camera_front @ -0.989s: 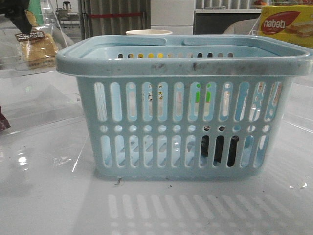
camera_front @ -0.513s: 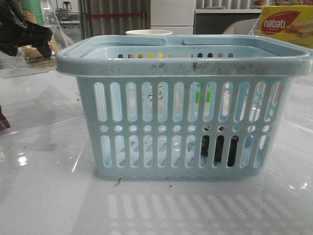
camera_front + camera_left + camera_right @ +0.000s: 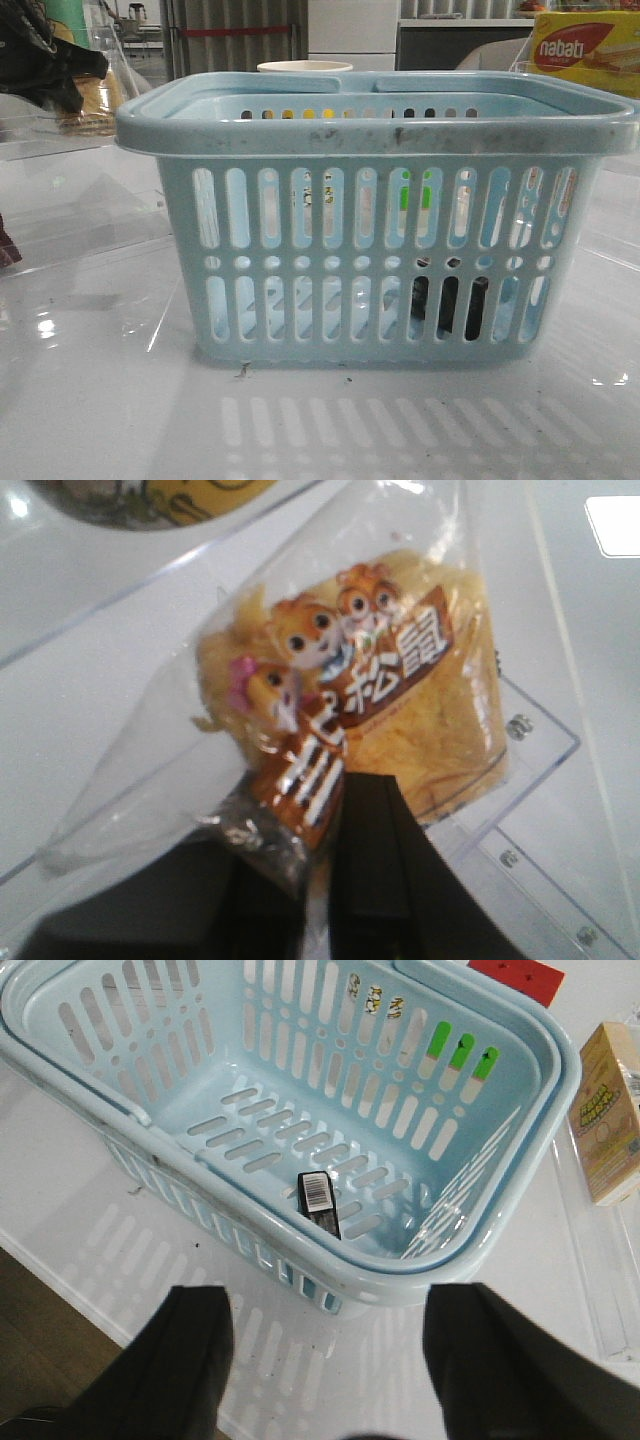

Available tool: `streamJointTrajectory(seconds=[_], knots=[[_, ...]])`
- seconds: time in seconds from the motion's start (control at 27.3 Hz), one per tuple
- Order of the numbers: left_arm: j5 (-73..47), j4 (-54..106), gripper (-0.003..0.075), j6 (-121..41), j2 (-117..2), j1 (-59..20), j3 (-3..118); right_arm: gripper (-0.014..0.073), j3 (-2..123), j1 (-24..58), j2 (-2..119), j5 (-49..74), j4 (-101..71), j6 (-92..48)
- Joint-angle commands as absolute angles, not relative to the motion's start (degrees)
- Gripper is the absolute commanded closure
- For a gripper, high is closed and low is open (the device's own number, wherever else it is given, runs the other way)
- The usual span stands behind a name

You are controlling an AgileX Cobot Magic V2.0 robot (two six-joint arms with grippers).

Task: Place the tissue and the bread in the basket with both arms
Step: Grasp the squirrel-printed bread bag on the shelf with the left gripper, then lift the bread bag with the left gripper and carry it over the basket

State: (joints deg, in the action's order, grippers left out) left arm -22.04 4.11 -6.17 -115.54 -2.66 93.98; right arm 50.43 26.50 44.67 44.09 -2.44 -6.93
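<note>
Tissue (image 3: 319, 1201) lies inside basket (image 3: 375, 120) on glossy white desk (image 3: 100, 400). Left gripper (image 3: 318, 810) jaws pinch bread (image 3: 420, 720) wrapper. Right gripper (image 3: 325, 1360) jaws wide, empty, above basket.

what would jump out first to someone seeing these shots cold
The big pale blue basket fills the middle of the front view, and the small black tissue lies on its floor near the front wall. At far left, behind the basket, the left gripper is shut on the bread, a yellow-brown loaf in clear wrap with cartoon squirrels on its label. The right gripper hangs open above the basket's near rim, holding nothing.
</note>
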Motion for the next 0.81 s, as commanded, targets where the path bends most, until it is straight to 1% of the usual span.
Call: streamJointTrajectory(seconds=[0.0, 0.33, 0.48, 0.59, 0.7, 0.77], knots=[[-21.1, 4.4, 0.0629, -5.7, -109.3, -2.8, 96.1, 0.0073, 51.9, 26.5, 44.5, 40.4, -1.8, -7.5], [-27.5, 4.4, 0.0629, -5.7, -97.1, -3.1, 96.1, 0.0073, 51.9, 26.5, 44.5, 40.4, -1.8, -7.5], [-31.4, 4.4, 0.0629, -6.2, -91.6, -5.0, 96.1, 0.0073, 51.9, 26.5, 44.5, 40.4, -1.8, -7.5], [-36.9, 4.4, 0.0629, -6.3, -86.4, -8.7, 96.1, 0.0073, 51.9, 26.5, 44.5, 40.4, -1.8, -7.5], [-40.0, 4.3, 0.0629, -6.5, -84.0, -13.4, 96.1, 0.0073, 51.9, 26.5, 44.5, 40.4, -1.8, -7.5], [-41.9, 4.4, 0.0629, -9.5, -83.1, -17.1, 96.1, 0.0073, 51.9, 26.5, 44.5, 40.4, -1.8, -7.5]])
